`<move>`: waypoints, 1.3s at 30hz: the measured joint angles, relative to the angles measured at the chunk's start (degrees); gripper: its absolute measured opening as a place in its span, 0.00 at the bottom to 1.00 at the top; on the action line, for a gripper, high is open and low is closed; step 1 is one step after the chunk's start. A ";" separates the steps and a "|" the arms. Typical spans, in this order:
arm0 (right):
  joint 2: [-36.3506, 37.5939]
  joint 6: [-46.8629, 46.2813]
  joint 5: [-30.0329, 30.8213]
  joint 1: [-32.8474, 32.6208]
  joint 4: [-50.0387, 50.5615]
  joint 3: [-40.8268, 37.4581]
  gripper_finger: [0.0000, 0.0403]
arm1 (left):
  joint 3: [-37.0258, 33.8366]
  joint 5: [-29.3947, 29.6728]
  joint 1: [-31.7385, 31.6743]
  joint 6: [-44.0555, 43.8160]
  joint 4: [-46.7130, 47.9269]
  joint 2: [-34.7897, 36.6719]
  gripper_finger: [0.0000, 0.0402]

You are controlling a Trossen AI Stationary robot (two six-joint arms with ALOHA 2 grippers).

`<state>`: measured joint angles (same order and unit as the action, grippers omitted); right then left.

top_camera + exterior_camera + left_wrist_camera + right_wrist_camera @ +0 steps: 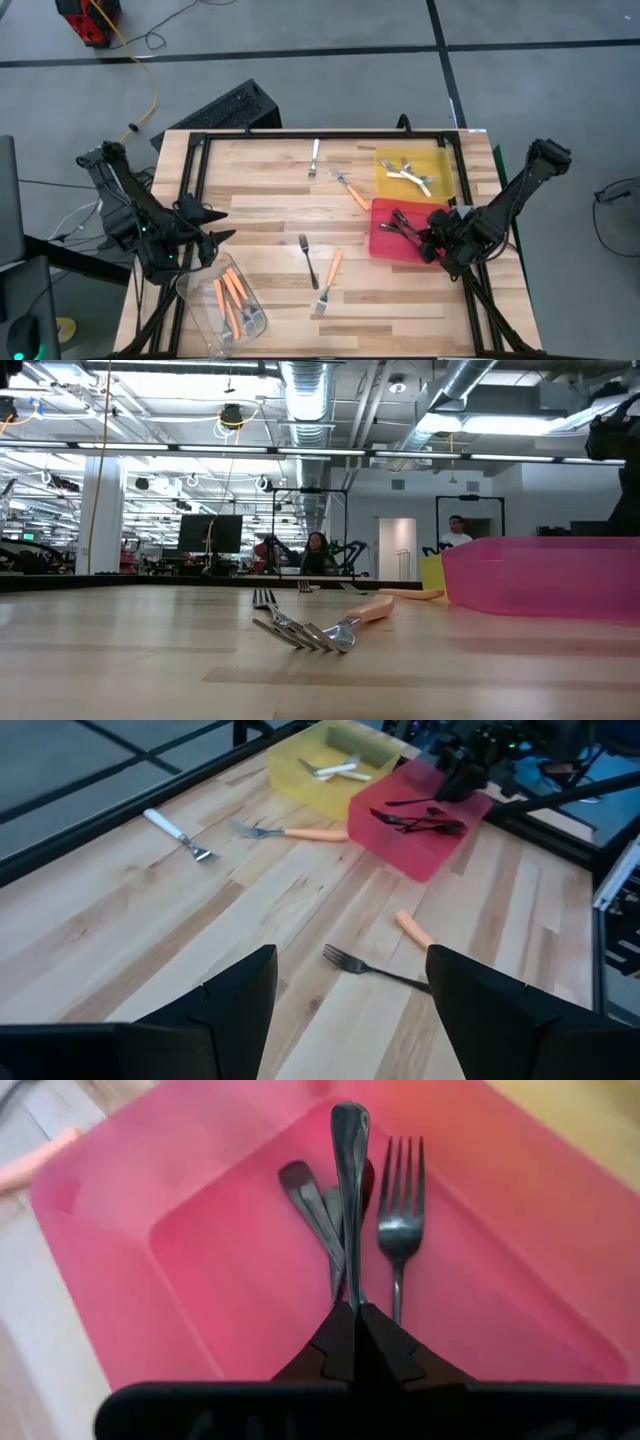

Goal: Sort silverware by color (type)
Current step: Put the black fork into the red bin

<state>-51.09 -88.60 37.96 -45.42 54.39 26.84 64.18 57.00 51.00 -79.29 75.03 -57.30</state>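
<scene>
The right gripper (352,1320) hangs over the near edge of the red tray (385,245), its two fingers pressed together on the handle of a dark fork (349,1190) that juts straight out ahead of it above the tray's floor. Just under and beside that held fork, two more dark forks (400,1230) lie flat inside the tray, one with its tines pointing away from the gripper, the other showing only its handle end. Beyond the red tray, touching its far side, sits the yellow tray (440,160), which holds a couple of white-handled forks (412,178). The left gripper (340,1010) waits on the opposite side of the table with its fingers spread wide and nothing between them, hovering high above the table just beyond the clear tub (222,300), in which several orange-handled forks (233,292) lie together. Straight ahead of the left gripper, on the bare wood, a black fork (365,968) lies closest, and the butt of an orange-handled fork (413,929) shows just past it. Farther out from that gripper, near the trays, another orange-handled fork (290,832) rests on the table (260,200), and a white-handled fork (175,832) lies by itself off to one side of it, near the table's far edge. From table height, the orange-handled fork (320,628) nearest that camera rests with its tines curving upward, with the red tray's wall (540,575) rising behind it.
</scene>
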 joint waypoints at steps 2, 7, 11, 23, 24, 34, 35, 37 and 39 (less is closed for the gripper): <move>0.00 -0.08 -0.70 0.14 -0.26 -0.36 0.06 | 0.00 -0.47 -0.91 0.05 0.01 0.00 0.60; -0.33 -0.10 -1.56 2.17 -0.56 -0.38 0.06 | 0.00 -1.74 -2.28 0.95 0.00 0.00 0.60; -2.33 1.35 -4.59 5.63 -0.81 -0.38 0.06 | 0.00 -2.40 -4.07 2.55 0.03 0.00 0.60; -10.45 5.01 -9.45 8.64 -3.09 -0.40 0.06 | 0.00 -9.43 -14.68 5.79 -0.01 0.00 0.60; -10.53 5.01 -9.47 8.64 -3.10 -0.40 0.06 | 0.00 -9.87 -15.61 6.46 -0.03 0.00 0.60; -10.75 5.05 -9.68 8.64 -3.43 -0.40 0.11 | 0.00 -14.20 -21.76 21.06 -8.54 0.00 0.60; -10.75 5.06 -9.68 8.64 -3.58 -0.40 0.12 | 0.00 -14.35 -22.00 22.14 -9.12 0.00 0.60; -10.75 5.03 -9.77 8.64 -3.79 -0.40 0.12 | 0.00 -14.15 -22.05 23.34 -9.43 0.00 0.60; -10.75 5.07 -10.24 8.65 -4.33 -0.40 0.12 | 0.00 -13.47 -22.05 23.95 -9.43 0.00 0.60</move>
<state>-61.84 -83.53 27.72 -36.77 50.06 26.44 64.18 43.53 28.95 -55.34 65.60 -57.30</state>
